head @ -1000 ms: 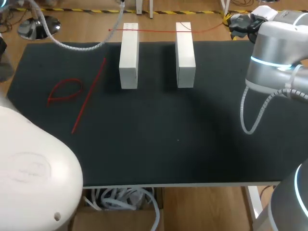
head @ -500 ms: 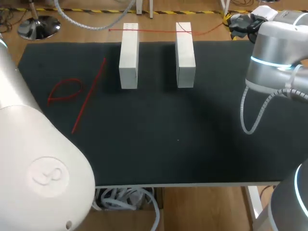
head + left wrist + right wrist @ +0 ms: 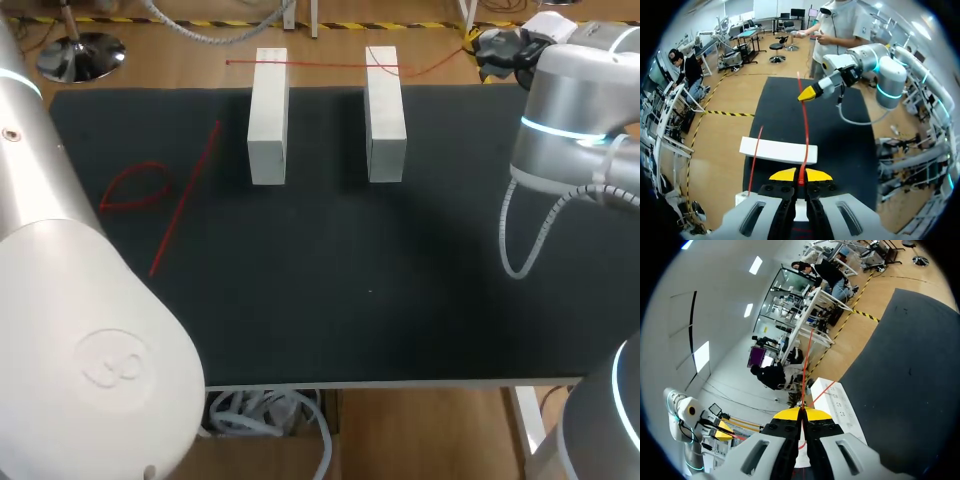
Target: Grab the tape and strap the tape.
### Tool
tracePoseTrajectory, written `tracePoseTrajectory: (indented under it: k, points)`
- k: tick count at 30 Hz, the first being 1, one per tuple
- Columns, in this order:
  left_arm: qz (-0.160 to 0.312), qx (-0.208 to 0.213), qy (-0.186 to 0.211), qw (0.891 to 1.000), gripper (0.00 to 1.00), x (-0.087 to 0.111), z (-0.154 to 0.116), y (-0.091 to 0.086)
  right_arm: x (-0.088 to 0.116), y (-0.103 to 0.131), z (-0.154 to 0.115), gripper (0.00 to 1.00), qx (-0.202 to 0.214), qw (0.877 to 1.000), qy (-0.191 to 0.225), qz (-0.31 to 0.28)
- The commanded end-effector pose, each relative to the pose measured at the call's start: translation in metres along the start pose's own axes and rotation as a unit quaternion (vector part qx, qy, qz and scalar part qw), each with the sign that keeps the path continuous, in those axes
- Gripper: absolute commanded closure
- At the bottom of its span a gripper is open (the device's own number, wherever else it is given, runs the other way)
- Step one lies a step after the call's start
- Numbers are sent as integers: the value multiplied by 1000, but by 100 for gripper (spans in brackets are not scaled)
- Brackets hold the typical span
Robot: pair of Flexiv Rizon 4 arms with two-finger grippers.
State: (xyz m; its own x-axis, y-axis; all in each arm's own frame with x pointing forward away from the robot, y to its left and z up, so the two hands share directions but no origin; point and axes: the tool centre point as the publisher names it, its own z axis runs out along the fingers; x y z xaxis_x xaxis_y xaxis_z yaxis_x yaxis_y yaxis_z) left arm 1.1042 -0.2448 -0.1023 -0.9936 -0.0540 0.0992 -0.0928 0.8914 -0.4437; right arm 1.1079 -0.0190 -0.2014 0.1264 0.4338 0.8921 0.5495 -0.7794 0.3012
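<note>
Two grippers, one tape (image 3: 320,65): my left gripper (image 3: 800,175) and right gripper (image 3: 801,413) each pinch an end, and it sags in a curve between them.

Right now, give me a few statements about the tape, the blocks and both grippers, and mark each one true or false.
1. Two white blocks stand on the table. True.
2. The left gripper is open. False: it is shut on the red tape.
3. The right gripper is shut on the same tape. True.
4. The red loop lies to the right of the blocks. False: it lies to their left, beside a straight red strip.
</note>
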Motion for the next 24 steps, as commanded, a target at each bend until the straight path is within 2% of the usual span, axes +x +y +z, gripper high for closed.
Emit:
tracePoseTrajectory:
  k: [1,12,24]
  points:
    - [-3,-54,3,999,100,-5,0,-10,-1,0,-1,100,0,1000,2,0]
    - [4,-69,-28,997,100,-4,1,-19,-1,0,-1,100,0,1000,2,0]
    - [4,-69,-28,997,100,-4,1,-19,-1,0,-1,100,0,1000,2,0]
